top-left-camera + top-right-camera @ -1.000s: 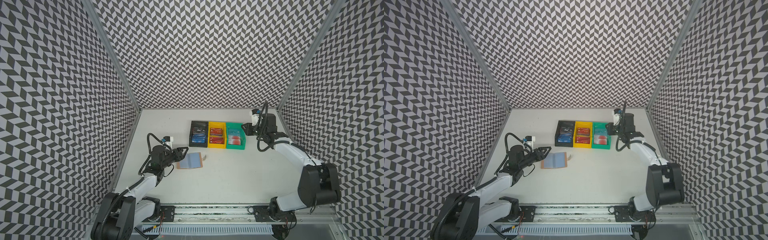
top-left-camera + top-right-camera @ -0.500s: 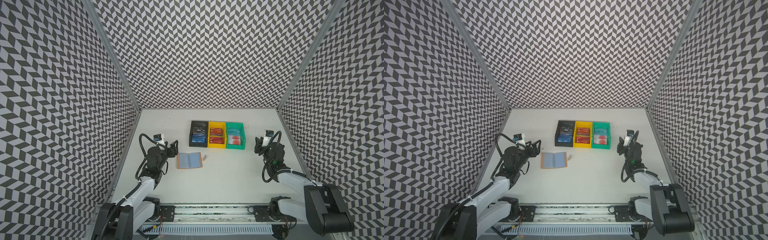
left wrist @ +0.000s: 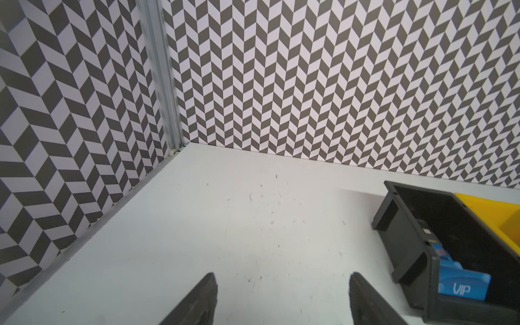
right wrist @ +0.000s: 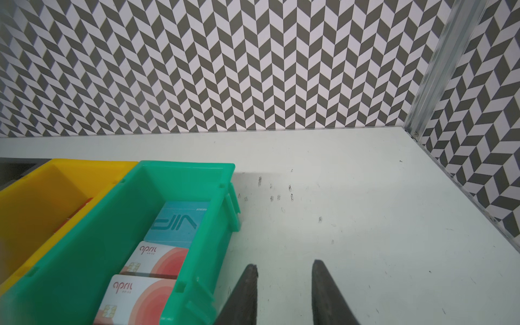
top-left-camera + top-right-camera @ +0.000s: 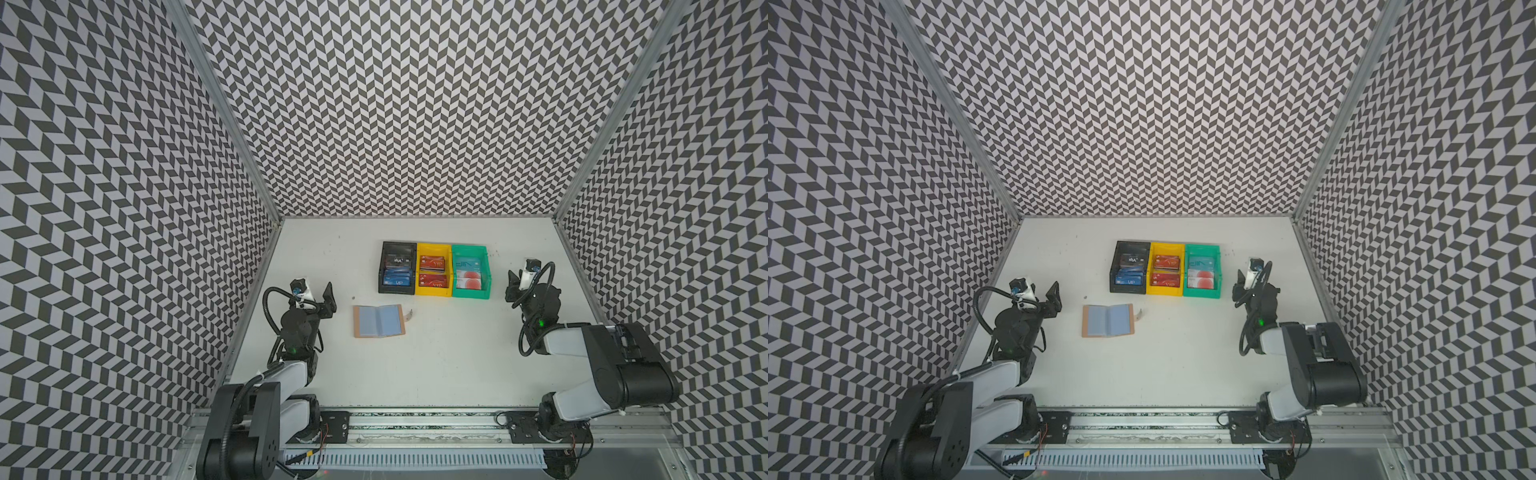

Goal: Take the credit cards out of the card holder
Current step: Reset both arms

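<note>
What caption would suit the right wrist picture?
Right gripper, open and empty, hangs beside a green bin holding a teal card and two pale cards.

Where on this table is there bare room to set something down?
Largest bare patch: the near half of the table, from the card holder to the front rail. Also bare: the strip behind the black bin, yellow bin and green bin. Crowded: those three bins, side by side.

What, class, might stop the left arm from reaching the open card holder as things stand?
Probably nothing, so yes: the left gripper stands open and empty beside the card holder, only bare table between them.
</note>
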Available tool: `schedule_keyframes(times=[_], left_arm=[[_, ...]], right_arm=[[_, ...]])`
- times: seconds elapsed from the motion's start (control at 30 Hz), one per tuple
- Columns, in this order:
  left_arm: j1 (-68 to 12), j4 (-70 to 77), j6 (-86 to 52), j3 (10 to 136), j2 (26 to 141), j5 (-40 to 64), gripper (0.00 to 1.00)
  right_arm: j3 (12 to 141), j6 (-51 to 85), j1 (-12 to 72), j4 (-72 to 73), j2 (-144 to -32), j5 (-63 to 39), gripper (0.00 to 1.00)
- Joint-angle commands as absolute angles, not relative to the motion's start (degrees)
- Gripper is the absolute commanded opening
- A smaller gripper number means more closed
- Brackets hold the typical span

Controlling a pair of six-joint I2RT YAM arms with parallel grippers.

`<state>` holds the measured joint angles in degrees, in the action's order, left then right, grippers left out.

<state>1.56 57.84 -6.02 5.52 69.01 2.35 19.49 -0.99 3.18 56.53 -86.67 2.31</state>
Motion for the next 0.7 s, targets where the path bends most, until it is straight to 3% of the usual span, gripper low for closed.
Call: schedule_keyframes(times=[0.0,0.2,0.37,0.43,0.53,0.63,0.67], left_arm=[[2.5,77.2,-2.5,4.3,75.3,3.2,0.74],[5.0,93.7,-4.2,5.1,91.7,6.8,0.75],[2.9,75.0,-2.0,12.9,89.2,5.0,0.9],[-1.0,71.3,0.3,15.0,89.6,-2.7,0.93],[-0.4,72.5,0.0,14.6,89.7,-1.5,0.99],[-0.5,71.1,0.0,14.8,89.3,-1.5,1.0],[-0.6,71.7,0.2,14.6,89.3,-1.7,1.0]], right_arm=[[16.7,-1.4,2.9,67.0,-87.3,2.8,0.33],[14.1,-1.4,3.0,73.8,-88.4,3.0,0.35],[15.5,-1.3,3.0,70.3,-88.3,3.0,0.41],[15.7,-0.9,3.0,70.2,-88.4,3.4,0.48],[15.7,-0.8,2.9,70.2,-88.4,3.4,0.56],[15.7,-0.8,2.9,70.2,-88.3,3.4,0.7],[15.7,-1.0,2.9,70.3,-88.4,3.4,0.81]])
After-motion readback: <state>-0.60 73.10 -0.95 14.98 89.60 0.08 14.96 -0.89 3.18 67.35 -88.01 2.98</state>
